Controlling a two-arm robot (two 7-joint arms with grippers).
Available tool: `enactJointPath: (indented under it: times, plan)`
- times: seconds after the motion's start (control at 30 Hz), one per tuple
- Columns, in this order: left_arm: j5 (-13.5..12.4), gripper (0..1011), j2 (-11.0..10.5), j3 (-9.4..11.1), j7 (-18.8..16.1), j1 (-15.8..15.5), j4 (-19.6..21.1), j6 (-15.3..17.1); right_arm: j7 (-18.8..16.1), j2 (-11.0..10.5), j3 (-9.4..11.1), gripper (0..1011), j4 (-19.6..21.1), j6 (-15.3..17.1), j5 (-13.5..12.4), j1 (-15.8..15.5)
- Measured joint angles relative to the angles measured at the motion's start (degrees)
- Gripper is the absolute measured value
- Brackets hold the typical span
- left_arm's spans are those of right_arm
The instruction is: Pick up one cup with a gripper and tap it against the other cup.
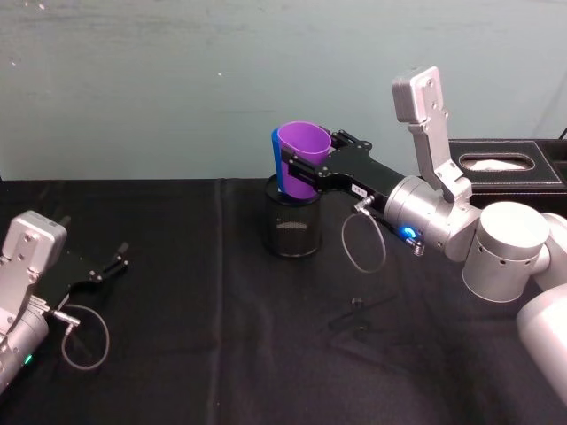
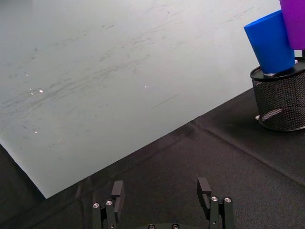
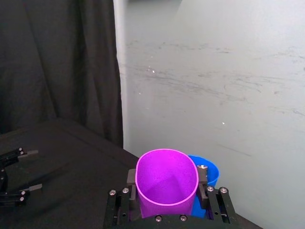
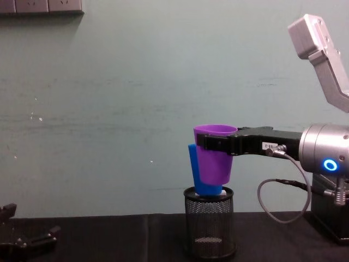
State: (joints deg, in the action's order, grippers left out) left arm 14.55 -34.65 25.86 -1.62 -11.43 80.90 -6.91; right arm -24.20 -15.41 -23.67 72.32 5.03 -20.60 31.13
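The purple cup sits just above the middle of the head view, and at centre right of the chest view. It is a smooth, handleless tumbler of bright violet plastic, wider at its open mouth and narrowing toward the base. The mouth faces up and slightly toward the camera, and in the right wrist view the rim looks squeezed into an oval. The right gripper reaches in from the right edge of the head view. Its long black fingers are clamped on either side of the cup near the rim, holding it in the air with its base just over the rim of the black mesh holder.

The blue cup has the same tapered shape. It stands tilted on top of the holder, mouth up, with the whole cup above the mesh. In the head view it shows as a narrow blue strip along the purple cup's left side. The two cups lie side by side and appear to touch, though contact cannot be confirmed.

The left gripper rests low on the black cloth at the lower left of the head view, well apart from the cups, its fingers spread and holding nothing. A dark tissue box sits at the right edge, behind the right arm.
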Motion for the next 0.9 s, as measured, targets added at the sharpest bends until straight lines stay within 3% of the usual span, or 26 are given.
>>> enactJointPath:
  times: [0.77,0.9]
  plan:
    - [0.00,1000,0.00,0.00,0.00,0.00,0.00,0.00,-1.04,-0.24,0.04,718,0.04,-0.82,-0.61,-0.20]
    - [0.00,1000,0.00,0.00,0.00,0.00,0.00,0.00,-1.72,-1.13,0.11,718,1.92,-1.24,-1.22,-1.60]
